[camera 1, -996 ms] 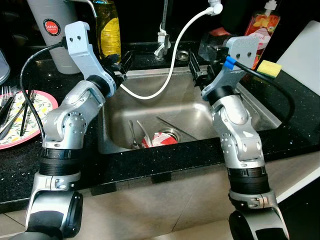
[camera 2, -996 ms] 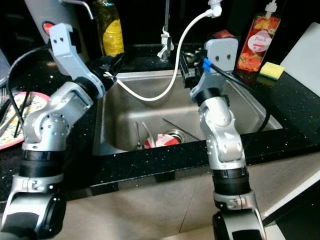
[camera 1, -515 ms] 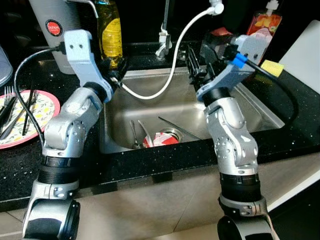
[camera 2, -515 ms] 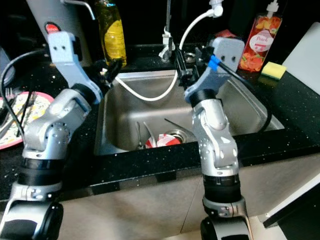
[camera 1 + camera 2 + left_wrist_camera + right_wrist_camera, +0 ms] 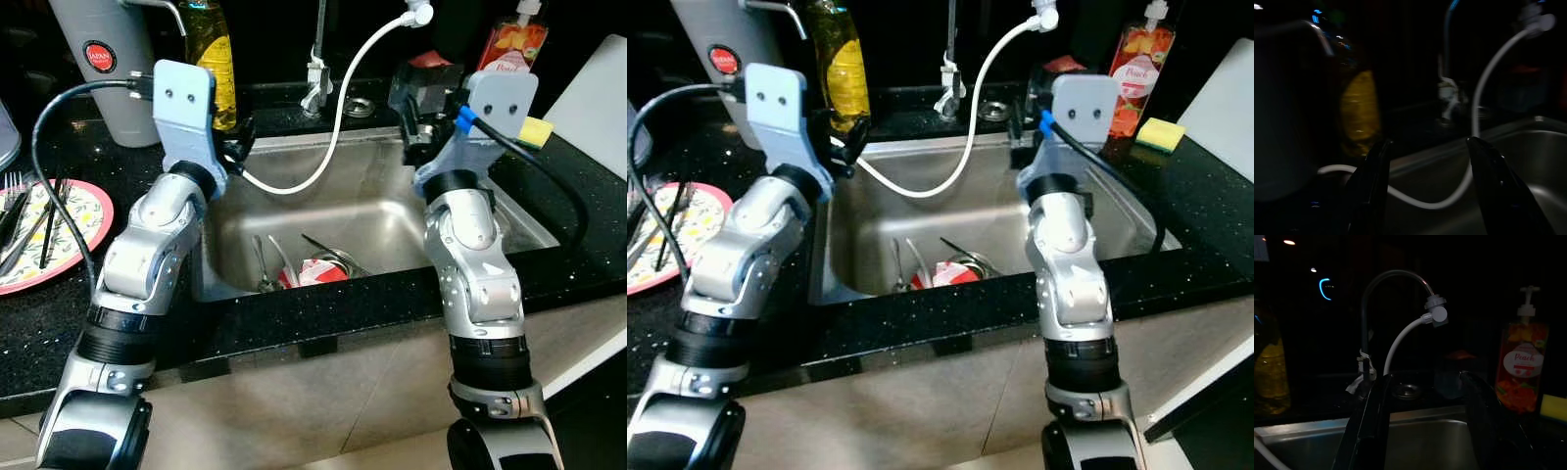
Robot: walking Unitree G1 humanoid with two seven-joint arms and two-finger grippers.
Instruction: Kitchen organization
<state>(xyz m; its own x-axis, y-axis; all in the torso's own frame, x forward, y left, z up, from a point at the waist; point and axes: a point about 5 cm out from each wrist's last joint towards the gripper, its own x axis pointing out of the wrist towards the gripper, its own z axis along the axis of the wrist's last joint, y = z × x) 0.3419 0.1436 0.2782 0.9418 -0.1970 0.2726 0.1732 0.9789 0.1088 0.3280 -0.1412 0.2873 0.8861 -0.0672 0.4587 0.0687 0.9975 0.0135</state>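
We hold both grippers raised over the sink [image 5: 509, 211], left gripper [image 5: 1427, 188] near its back left corner, right gripper [image 5: 1425, 426] at its back rim. Both sets of jaws stand apart and empty.

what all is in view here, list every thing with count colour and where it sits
sink: one, steel, set into the black counter
hose: one, white, from the tap down over the sink's left rim
cutlery: a few silver pieces, sink bottom
red-and-white item: one, sink bottom by the drain; cannot tell what it is
yellow bottle: one, counter behind sink, left
peach soap dispenser: one, orange-red, back right
sponge: one, yellow, right of the dispenser
grey jug: one, red round label, back left
plate: one, pink-rimmed, floral, left counter, dark utensils on it
left gripper: black fingers open, at the sink's back left corner
right gripper: black fingers open, over the sink's back right
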